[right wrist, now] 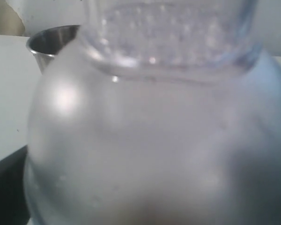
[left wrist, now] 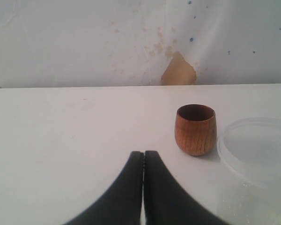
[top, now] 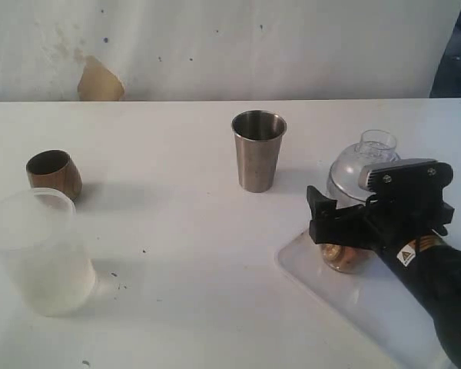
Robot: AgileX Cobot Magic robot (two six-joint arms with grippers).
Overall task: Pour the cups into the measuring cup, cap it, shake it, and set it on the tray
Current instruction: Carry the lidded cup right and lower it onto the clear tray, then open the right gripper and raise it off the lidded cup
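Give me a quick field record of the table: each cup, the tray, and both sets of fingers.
wooden cup: upright, left side, behind the frosted cup
frosted cup: upright, front left
steel cup: upright, centre
measuring cup: on the tray, lid on, brownish at its base
tray: front right
left fingers: shut, empty, pointing toward the wooden cup
right fingers: at the measuring cup; grip unclear

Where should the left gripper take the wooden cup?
Probably grip the wooden cup across its belly, side-on: it stands upright, rounded, widest mid-height. Come from the side away from the frosted cup, which stands close by. The left gripper is shut, so open it first.
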